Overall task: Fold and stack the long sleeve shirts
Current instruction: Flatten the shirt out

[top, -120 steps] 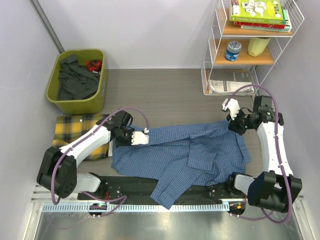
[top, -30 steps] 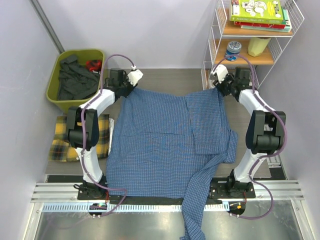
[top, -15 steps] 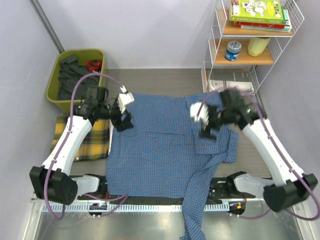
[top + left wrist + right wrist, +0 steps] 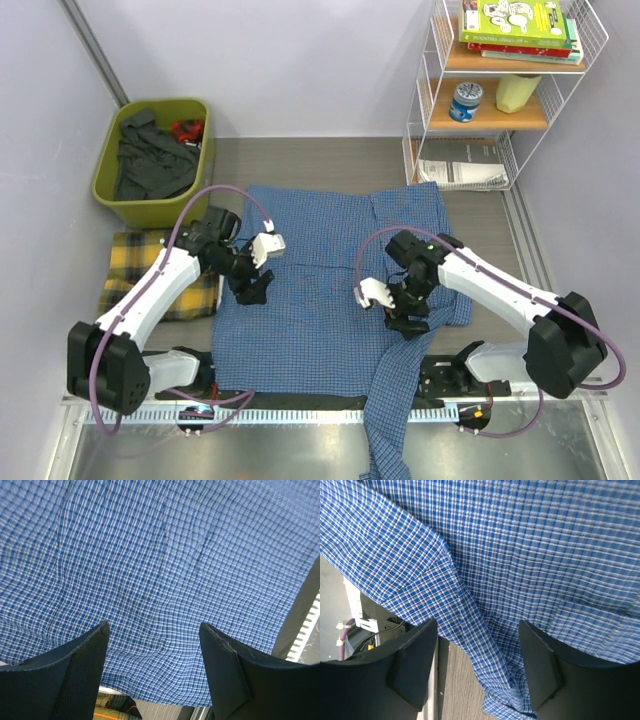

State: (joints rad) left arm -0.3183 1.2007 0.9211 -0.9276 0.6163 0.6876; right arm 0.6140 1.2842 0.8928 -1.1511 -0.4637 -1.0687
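**Blue shirt laid out, first fold not yet made**

The blue fine-checked button-up cloth shirt point(image 4: 320, 300) lies flat across the middle of the table point(image 4: 330, 165), with one sleeve point(image 4: 385, 420) trailing off the bottom edge. The yellow plaid shirt point(image 4: 135, 270) sits at the left of the frame. The left arm's fingers point(image 4: 65, 680) and the right arm's fingers point(image 4: 410, 665) hang apart over the blue cloth, holding nothing. I'd say the next move is to grip the loose sleeve or a side edge and fold it inward.

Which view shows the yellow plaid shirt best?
Top external: the yellow plaid shirt lies flat on the table, left of the blue shirt. The left wrist view shows only a bit of it at the bottom edge; the right wrist view doesn't show it.
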